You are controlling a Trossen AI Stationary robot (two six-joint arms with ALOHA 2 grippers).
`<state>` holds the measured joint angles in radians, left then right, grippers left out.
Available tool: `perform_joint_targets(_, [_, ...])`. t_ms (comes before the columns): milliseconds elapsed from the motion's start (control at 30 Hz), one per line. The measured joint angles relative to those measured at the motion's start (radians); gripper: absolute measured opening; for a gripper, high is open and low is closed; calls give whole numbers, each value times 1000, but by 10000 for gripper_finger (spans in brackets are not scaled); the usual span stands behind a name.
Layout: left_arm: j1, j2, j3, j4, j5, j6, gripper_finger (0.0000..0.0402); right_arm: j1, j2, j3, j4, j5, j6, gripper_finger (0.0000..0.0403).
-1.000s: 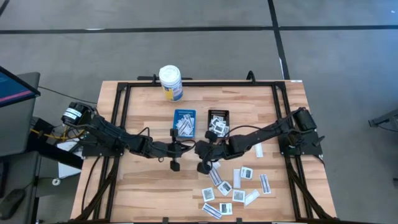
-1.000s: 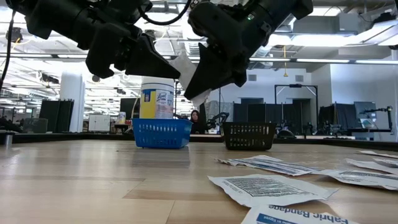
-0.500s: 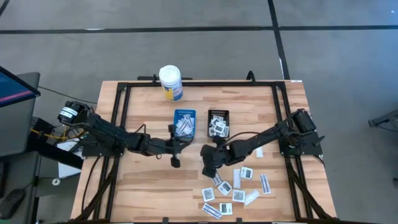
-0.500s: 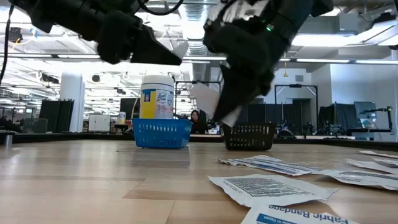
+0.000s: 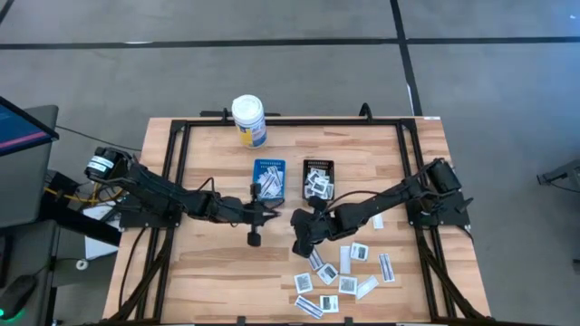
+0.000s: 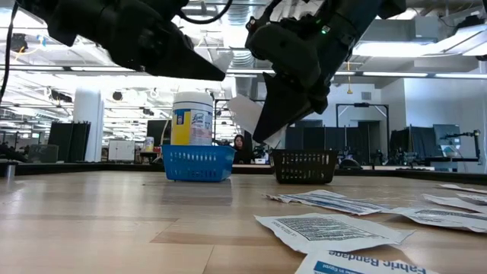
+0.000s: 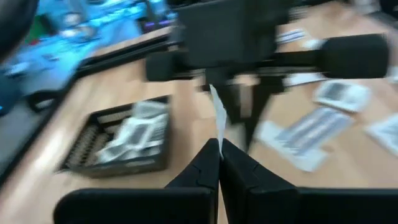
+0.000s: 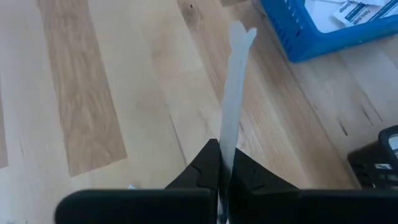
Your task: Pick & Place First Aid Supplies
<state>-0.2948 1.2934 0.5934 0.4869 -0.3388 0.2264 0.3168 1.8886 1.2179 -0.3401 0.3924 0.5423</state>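
Observation:
My right gripper [image 5: 292,220] hangs above the table's middle, shut on a flat white first aid packet [image 6: 245,114]. In the right wrist view the packet [image 8: 233,93] is edge-on. My left gripper [image 5: 272,212] is shut just left of it, and its tips [image 6: 224,77] point at the packet's upper corner. In the left wrist view a thin white edge [image 7: 216,115] stands just beyond my left gripper [image 7: 219,149]. Several more packets [image 5: 344,272] lie flat on the wood at the near right. My right gripper pinches the packet's lower end [image 8: 225,140] between its two fingers, which slant down toward the table's left. The packet sticks out past the fingertips, lifted clear of the table, and its far end [image 8: 239,31] is free. I cannot tell whether my left gripper touches the packet.
A blue tray [image 5: 268,167] and a black tray [image 5: 318,164], both holding packets, stand side by side just beyond the grippers. A white bottle with a yellow label [image 5: 248,120] stands at the far edge. Bare wood lies to the near left.
My right gripper has rolled and tipped its wrist. This swung the packet away from my left fingertips, down toward the table and then part of the way back up. The packet stays in its hold, clear of the table.

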Motion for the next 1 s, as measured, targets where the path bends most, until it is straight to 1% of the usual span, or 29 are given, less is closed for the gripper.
perform_joint_targets(67, [3, 1, 0, 0, 67, -1, 6, 0, 0, 0, 0, 1, -2, 1])
perform_joint_targets(133, [5, 1, 0, 0, 103, -3, 8, 0, 0, 0, 0, 1, -4, 1])
perform_joint_targets(600, [13, 1, 0, -4, 108, -47, 10, -11, -1, 0, 2, 1, -19, 1])
perform_joint_targets(800, [15, 1, 0, -59, 108, -53, 8, -12, -1, 2, 3, 1, -21, 1])
perform_joint_targets(900, [24, 2, 0, -83, 113, -90, 10, -12, -1, 2, 13, 1, -29, 1])
perform_joint_targets(1000, [41, 2, 0, -87, 160, -120, 15, -12, -1, 2, 42, 1, -46, 1])
